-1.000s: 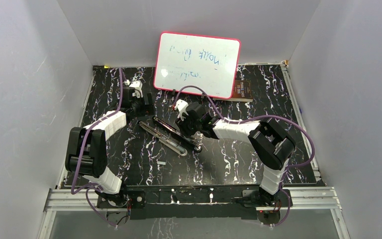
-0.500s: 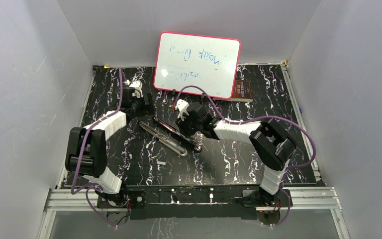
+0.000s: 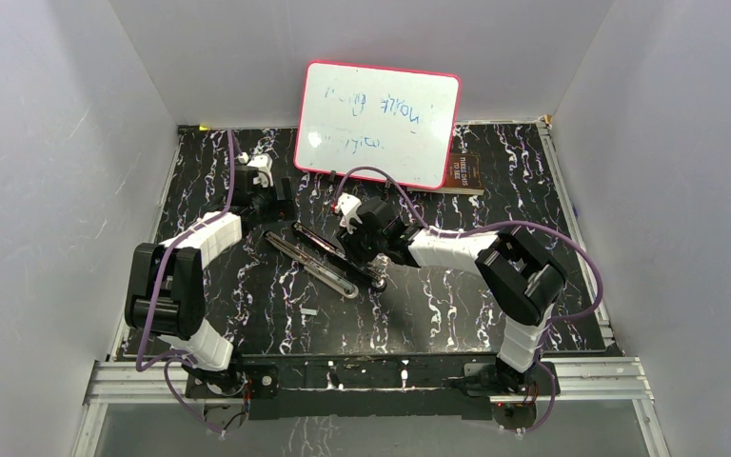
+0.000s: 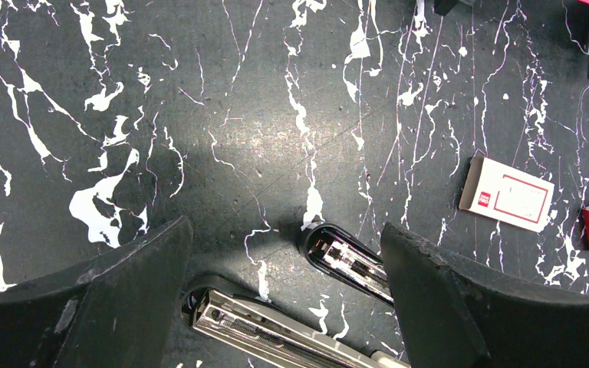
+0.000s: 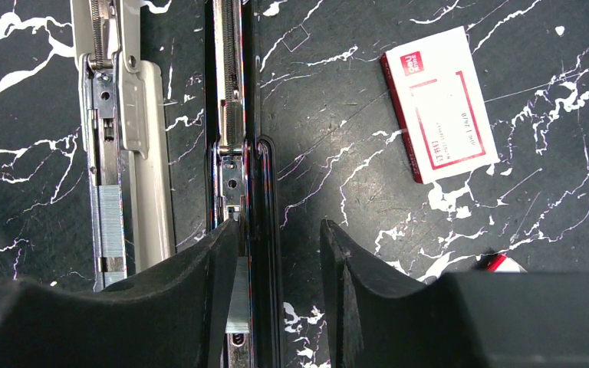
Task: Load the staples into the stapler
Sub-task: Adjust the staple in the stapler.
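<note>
Both stapler (image 3: 324, 271) halves lie splayed, well inside the table (image 3: 457, 305) edges. Right gripper (image 5: 278, 230) straddles one half, fingers apart; left gripper (image 4: 285, 230) hovers by the tips, spread wide.

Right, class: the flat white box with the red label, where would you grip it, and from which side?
Probably the white box by its two long edges, across the narrow width, coming down from above: it lies flat on the table, with bare surface beside both long edges to straddle.

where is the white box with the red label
In the right wrist view the box lies flat at upper right, just right of the open stapler and apart from it.
</note>
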Action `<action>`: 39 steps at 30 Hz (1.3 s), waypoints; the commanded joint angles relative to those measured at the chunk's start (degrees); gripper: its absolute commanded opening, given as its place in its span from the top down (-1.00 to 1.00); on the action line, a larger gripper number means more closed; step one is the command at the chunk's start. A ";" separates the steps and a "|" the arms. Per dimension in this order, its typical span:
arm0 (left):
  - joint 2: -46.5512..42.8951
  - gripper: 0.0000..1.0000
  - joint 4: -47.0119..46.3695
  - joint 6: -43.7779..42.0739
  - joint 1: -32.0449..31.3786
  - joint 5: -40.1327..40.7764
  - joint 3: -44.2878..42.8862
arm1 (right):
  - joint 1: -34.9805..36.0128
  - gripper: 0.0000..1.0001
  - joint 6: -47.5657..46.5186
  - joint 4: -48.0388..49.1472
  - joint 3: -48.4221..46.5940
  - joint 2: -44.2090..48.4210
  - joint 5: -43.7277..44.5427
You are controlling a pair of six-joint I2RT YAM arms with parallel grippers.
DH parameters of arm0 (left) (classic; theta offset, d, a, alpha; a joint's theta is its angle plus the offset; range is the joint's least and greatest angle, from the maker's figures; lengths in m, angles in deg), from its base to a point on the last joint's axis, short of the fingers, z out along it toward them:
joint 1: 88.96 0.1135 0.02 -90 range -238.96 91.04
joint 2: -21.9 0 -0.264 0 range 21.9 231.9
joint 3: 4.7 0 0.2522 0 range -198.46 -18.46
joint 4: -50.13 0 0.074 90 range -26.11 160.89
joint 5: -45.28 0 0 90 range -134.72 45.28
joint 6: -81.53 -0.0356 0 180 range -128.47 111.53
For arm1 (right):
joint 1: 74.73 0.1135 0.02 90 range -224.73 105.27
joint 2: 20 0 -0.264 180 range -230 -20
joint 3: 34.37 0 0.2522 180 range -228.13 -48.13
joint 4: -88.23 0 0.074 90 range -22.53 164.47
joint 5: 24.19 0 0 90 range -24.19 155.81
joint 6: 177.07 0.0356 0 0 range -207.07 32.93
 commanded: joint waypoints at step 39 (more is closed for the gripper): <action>-3.00 -0.85 -0.56 -0.07 0.30 -0.50 0.41 | 0.31 -0.02 -1.50 -7.92 8.93 16.91 1.57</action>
